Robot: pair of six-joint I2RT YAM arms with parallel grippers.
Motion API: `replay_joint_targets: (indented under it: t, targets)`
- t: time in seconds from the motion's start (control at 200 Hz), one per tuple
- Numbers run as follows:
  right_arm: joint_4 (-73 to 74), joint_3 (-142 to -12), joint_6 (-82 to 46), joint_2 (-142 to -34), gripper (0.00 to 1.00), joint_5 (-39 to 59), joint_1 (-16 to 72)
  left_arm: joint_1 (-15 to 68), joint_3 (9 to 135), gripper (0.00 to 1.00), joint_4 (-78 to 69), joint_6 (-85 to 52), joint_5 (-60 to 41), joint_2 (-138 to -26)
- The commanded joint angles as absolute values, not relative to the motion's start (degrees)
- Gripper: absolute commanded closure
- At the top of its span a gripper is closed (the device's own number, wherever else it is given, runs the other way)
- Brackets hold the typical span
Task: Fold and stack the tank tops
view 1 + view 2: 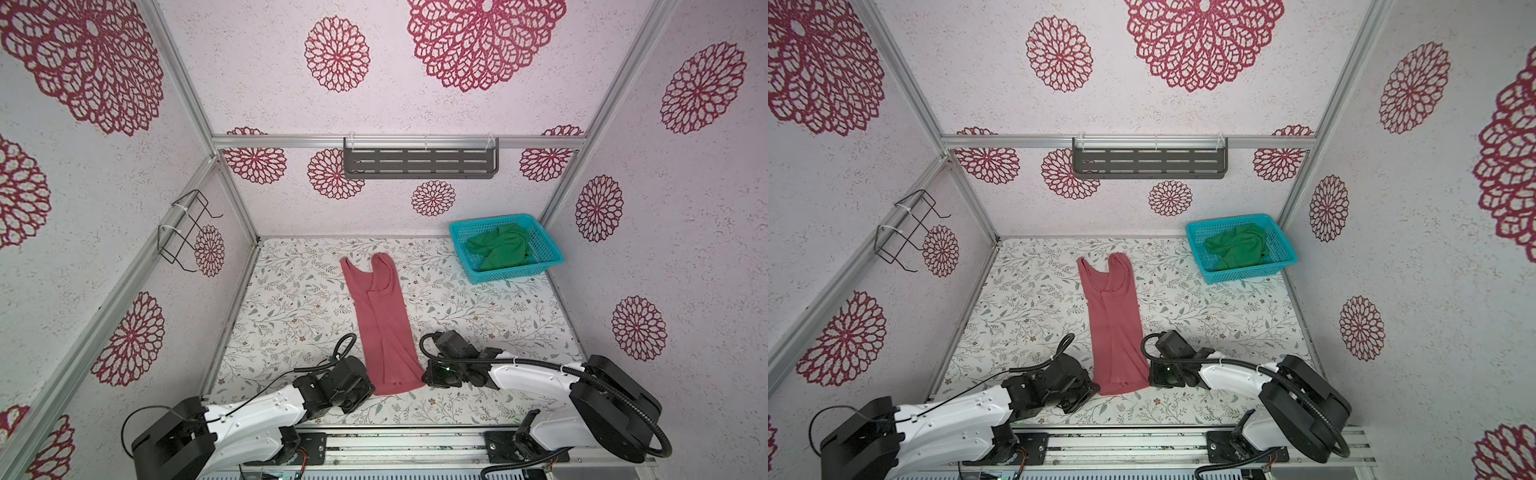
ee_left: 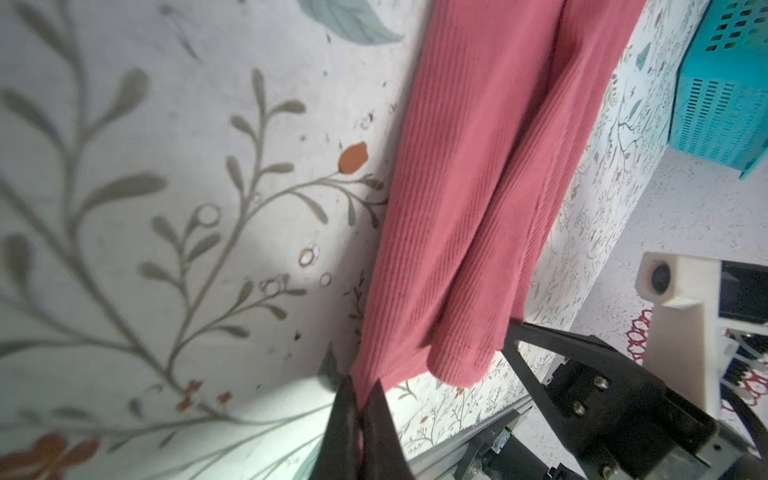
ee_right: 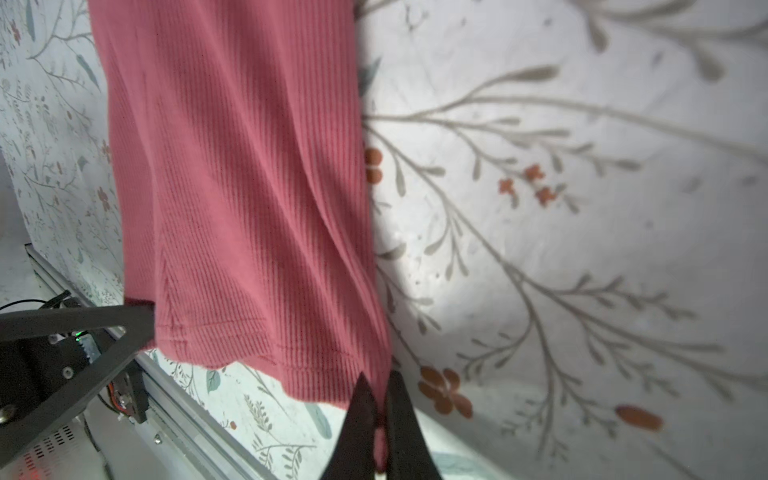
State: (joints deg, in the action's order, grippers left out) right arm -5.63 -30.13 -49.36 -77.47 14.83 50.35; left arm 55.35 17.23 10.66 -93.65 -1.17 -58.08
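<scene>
On the desk: dusty pink-red ribbed tank top [image 1: 382, 324] [image 1: 1115, 328], lying flat and lengthwise near the middle, a long narrow strip; straps point toward the back wall, hem toward the robot's base; one long side looks doubled over onto the body, with a crease running down its length; hem edge slightly wavy.

Left claw [image 2: 360, 388] at the hem's left corner; jaws pressed together with a pinch of pink cloth between them, plain in the left wrist view; in both top views it sits low at the desk, touching that corner.

Right claw [image 3: 377, 384] at the hem's right corner; jaws likewise drawn tight on a fold of the hem, cloth showing between the fingers; each wrist view also catches the opposite claw's tip against the far corner.

Bright green soft cloth tank top [image 1: 498, 251] [image 1: 1237, 247] crumpled in a heap inside a turquoise plastic mesh basket [image 1: 515, 272] [image 1: 1246, 274]; basket stands at the far right corner of the desk, well apart from the pink garment and both claws.

Desk [image 1: 291, 307] covered in white print with grey-green sprigs and small orange-red flowers; grey slotted metal shelf [image 1: 419, 162] hangs on the back wall rail; black wire rack [image 1: 183, 232] on the left wall; walls pale with crimson flower medallions.
</scene>
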Motion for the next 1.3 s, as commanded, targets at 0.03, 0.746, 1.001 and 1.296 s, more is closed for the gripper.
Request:
replay_joint_targets:
  t: [0.03,0.746,1.001,1.296]
  targets:
    - [-8.1,-30.6,-53.2,-73.3,1.00,13.1,53.6,57.4,21.1,1.00,26.5,-91.8,3.5,-54.2]
    - [-22.0,-64.2,-26.2,-90.4,1.00,13.0,42.2,29.8,41.8,1.00,31.9,-60.1,0.8,-62.9]
    - [-24.0,-76.7,-17.6,-102.6,1.00,16.3,36.9,21.4,50.9,1.00,27.1,-49.8,-3.1,-77.0]
    - [-27.0,-89.3,-14.2,-116.0,1.00,19.4,31.9,15.7,62.1,1.00,20.0,-44.4,-9.8,-96.0]
